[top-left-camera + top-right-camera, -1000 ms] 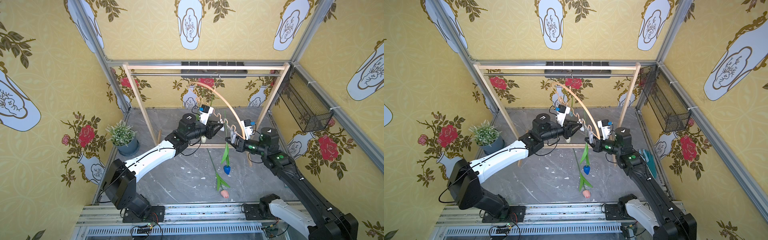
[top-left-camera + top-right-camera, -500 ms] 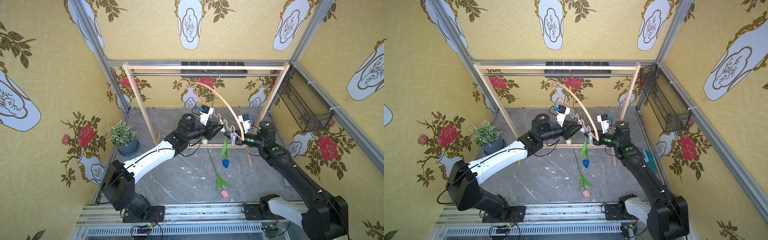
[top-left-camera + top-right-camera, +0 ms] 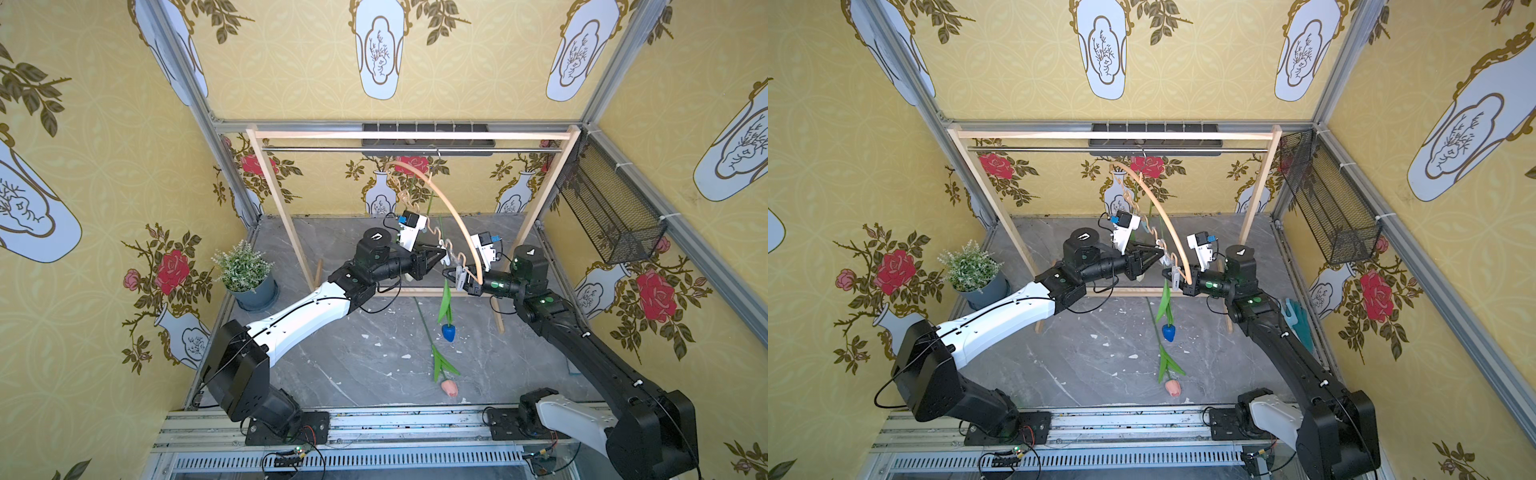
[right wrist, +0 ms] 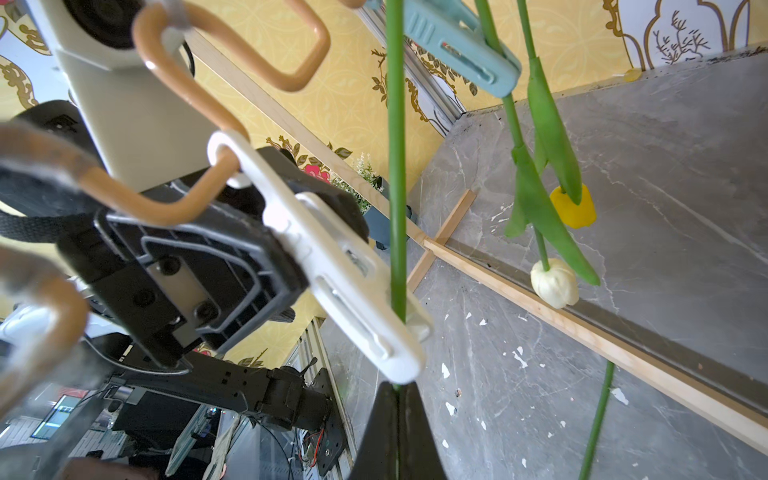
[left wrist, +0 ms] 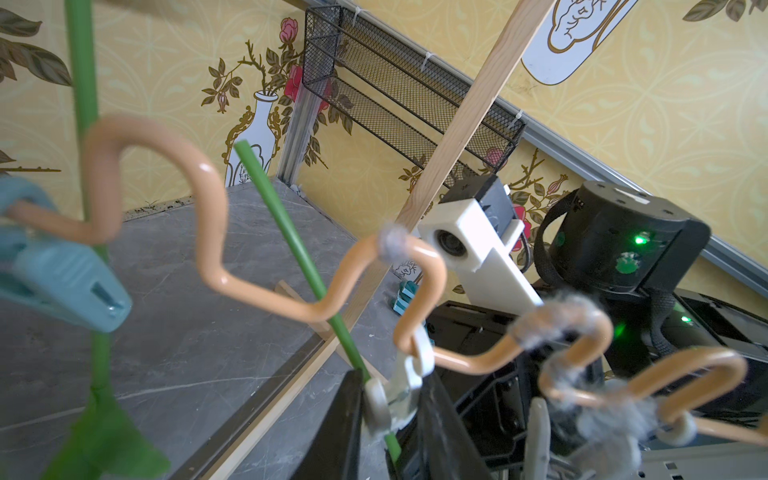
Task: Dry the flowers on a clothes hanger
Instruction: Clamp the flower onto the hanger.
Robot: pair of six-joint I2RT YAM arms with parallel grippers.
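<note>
The clothes hanger (image 3: pixel 451 208) hangs from the rack's rod and is swung toward the front. My left gripper (image 3: pixel 444 254) (image 5: pixel 390 399) is shut on a white clip (image 5: pixel 411 374) (image 4: pixel 332 270) on the hanger's wavy bar. Facing it, my right gripper (image 3: pixel 451 276) (image 4: pixel 397 399) is shut on the blue tulip's green stem (image 4: pixel 395 166). The stem runs through that clip's mouth, and the blue head (image 3: pixel 448 331) hangs below. A teal clip (image 4: pixel 461 45) holds the stem of a white tulip, beside a yellow tulip (image 4: pixel 573 205). A pink tulip (image 3: pixel 449 387) lies on the floor.
The wooden rack frame (image 3: pixel 274 195) spans the back, with its base bar (image 4: pixel 582 328) on the grey floor. A potted bushy plant (image 3: pixel 245 270) stands at the left. A black wire basket (image 3: pixel 611 216) hangs on the right wall. A teal object (image 3: pixel 1298 320) lies by the right arm.
My right gripper has carried the blue tulip's stem a little left, close against the white clip. The left gripper stays on that clip, its jaws slightly closer.
</note>
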